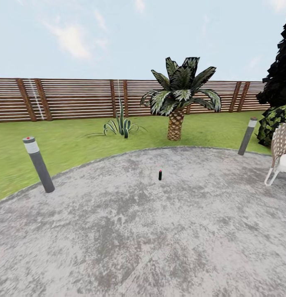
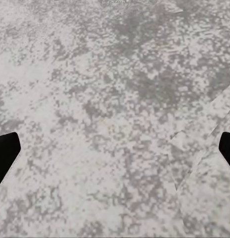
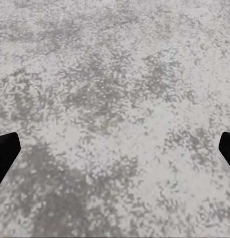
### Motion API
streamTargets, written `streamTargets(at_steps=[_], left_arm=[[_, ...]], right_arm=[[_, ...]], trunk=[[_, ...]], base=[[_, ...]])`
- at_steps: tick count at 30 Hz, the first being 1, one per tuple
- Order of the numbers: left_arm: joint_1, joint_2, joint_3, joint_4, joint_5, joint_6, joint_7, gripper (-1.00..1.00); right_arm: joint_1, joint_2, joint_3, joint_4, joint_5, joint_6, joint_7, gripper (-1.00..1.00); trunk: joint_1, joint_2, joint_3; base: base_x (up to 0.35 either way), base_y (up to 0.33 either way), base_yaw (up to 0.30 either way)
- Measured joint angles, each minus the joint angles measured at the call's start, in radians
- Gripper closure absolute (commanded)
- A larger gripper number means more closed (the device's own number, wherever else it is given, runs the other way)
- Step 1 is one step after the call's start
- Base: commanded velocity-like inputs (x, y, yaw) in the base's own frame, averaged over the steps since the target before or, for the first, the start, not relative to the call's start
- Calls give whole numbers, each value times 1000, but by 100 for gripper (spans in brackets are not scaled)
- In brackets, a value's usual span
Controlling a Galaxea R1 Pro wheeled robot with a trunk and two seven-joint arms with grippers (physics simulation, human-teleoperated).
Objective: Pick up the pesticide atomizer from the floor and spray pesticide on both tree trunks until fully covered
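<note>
From the head camera, a big round patch of grey speckled paving (image 1: 130,231) lies in front of the robot. A tiny bottle, the pesticide atomizer (image 1: 160,175), stands upright on it, far ahead and alone. It looks dark with a small red spot on top. Behind the paving is green grass (image 1: 69,144) and a brown wooden fence (image 1: 77,99). A short palm (image 1: 179,97) grows on the grass straight behind the bottle. A spiky little plant (image 1: 121,126) sits beside the palm. One grey post (image 1: 38,164) stands at the paving's edge on the left, another post (image 1: 247,135) on the right. A woven chair (image 1: 281,150) and a dark bush (image 1: 277,117) are at the far right.

From the left wrist camera, the left gripper (image 2: 115,148) is spread wide over bare paving. Its two black fingertips (image 2: 5,151) poke in at the picture's edges. It holds nothing.

From the right wrist camera, the right gripper (image 3: 115,148) is spread wide too, fingertips (image 3: 5,151) far apart, holding nothing, with bare paving in front of it.
</note>
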Motion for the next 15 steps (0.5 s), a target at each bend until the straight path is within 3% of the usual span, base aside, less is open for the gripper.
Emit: streamTargets(at_steps=[15], left_arm=[[0,0,0,1,-1,0,0,-100]], right_arm=[[0,0,0,3,1,0,0,-100]], trunk=[[0,0,0]], base=[[339,0,0]])
